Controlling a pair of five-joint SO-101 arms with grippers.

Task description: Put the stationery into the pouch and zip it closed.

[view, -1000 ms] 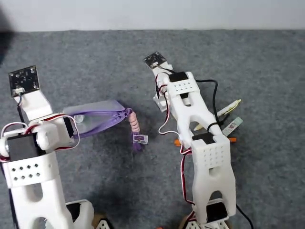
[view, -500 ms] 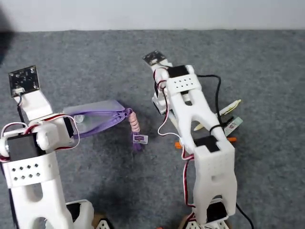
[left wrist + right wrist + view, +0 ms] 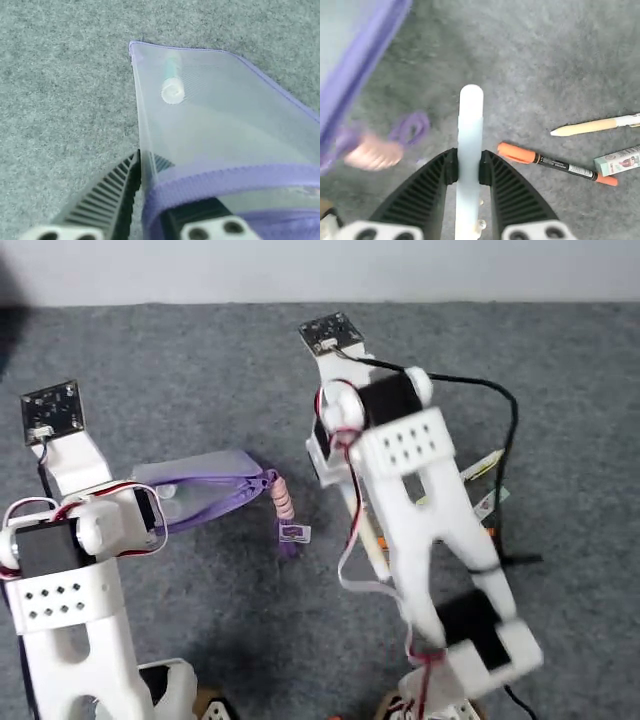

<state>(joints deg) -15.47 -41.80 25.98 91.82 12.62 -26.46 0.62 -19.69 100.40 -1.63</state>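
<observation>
Right of the pouch point(image 3: 215, 130) that the left gripper point(image 3: 147, 170) pinches, the right gripper point(image 3: 469, 157) clamps a pen point(image 3: 470, 115); next, find the opening.

- Pouch point(image 3: 200, 490): see-thru plastic w/ purple zip band on one long edge. Held flat-ish above grey carpet point(image 3: 200, 360), left side, zip end twd centre. My left gripper point(image 3: 150, 182) clamps its zip-band corner. Can't tell if zip's open.
- Pink beaded pull point(image 3: 285, 498) + small purple tag point(image 3: 293, 533): hang off zip end.
- Inside pouch: one stick point(image 3: 171, 87), white round end, teal body, near far closed corner.
- Pale whitish pen point(image 3: 470, 130): pinched in my right gripper point(image 3: 469, 159), rounded tip poking past the fingers, betw. pouch and loose items.
- Loose on carpet, right side: orange marker point(image 3: 555, 164), cream pen point(image 3: 595, 125), small teal box point(image 3: 620, 160); near each other, not touching.
</observation>
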